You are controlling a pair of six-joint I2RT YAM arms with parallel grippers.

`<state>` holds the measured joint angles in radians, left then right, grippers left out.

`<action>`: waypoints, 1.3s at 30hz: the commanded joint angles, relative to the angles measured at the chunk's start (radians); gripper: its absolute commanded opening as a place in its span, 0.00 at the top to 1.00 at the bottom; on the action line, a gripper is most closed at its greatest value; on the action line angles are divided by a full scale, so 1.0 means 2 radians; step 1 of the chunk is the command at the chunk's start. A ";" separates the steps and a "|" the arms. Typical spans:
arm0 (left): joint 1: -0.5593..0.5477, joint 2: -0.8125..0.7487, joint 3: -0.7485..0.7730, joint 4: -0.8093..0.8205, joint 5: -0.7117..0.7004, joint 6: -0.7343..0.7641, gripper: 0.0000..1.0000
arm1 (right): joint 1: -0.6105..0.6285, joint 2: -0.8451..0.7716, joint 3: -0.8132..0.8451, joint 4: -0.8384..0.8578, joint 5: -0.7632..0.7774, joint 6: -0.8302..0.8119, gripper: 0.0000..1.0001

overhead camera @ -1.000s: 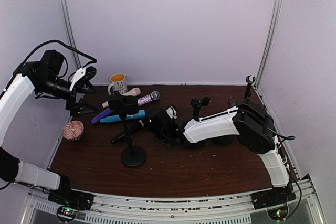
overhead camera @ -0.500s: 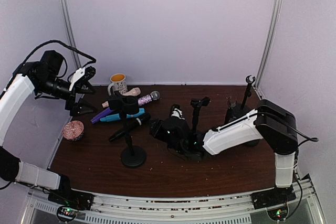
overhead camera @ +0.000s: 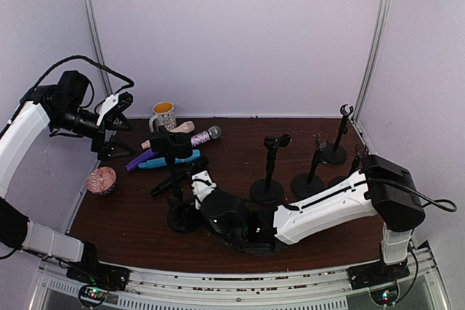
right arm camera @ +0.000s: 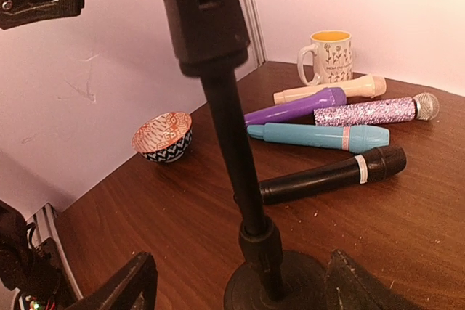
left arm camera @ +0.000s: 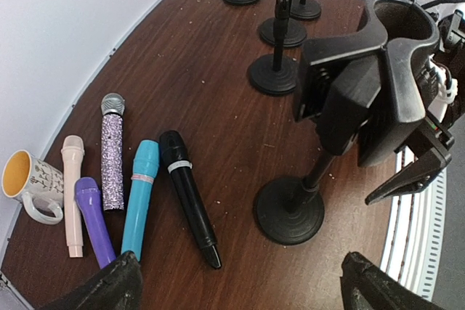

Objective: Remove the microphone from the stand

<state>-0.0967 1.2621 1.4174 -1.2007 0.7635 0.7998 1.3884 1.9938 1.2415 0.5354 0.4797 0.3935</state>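
Observation:
The black microphone (overhead camera: 168, 183) lies flat on the brown table beside the stand; it also shows in the left wrist view (left arm camera: 189, 197) and the right wrist view (right arm camera: 330, 176). The black stand (overhead camera: 174, 168) is upright and its clip (left arm camera: 363, 85) holds nothing. My right gripper (overhead camera: 187, 212) is open above the stand's round base (right arm camera: 290, 288), one finger on each side of the pole (right arm camera: 232, 143), touching nothing that I can see. My left gripper (overhead camera: 116, 110) is open and empty, held high at the far left above the table.
A teal microphone (left arm camera: 139, 197), a purple, a cream and a glitter one (left arm camera: 112, 150) lie in a row by a mug (overhead camera: 163, 115). A patterned bowl (overhead camera: 101, 179) sits at the left edge. Four more stands (overhead camera: 267, 190) are at the right.
My right gripper has swung from the middle of the table to the near left, up to the stand's pole. The stands at the right are now uncovered. The left arm has not moved.

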 commanded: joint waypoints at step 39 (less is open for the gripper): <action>-0.019 -0.024 -0.091 0.051 0.073 -0.032 0.08 | -0.046 -0.047 0.106 -0.069 0.023 -0.036 1.00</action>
<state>-0.1001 1.2339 1.2655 -1.1671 0.8566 0.7708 1.3113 2.0552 1.4014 0.3180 0.6003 0.3111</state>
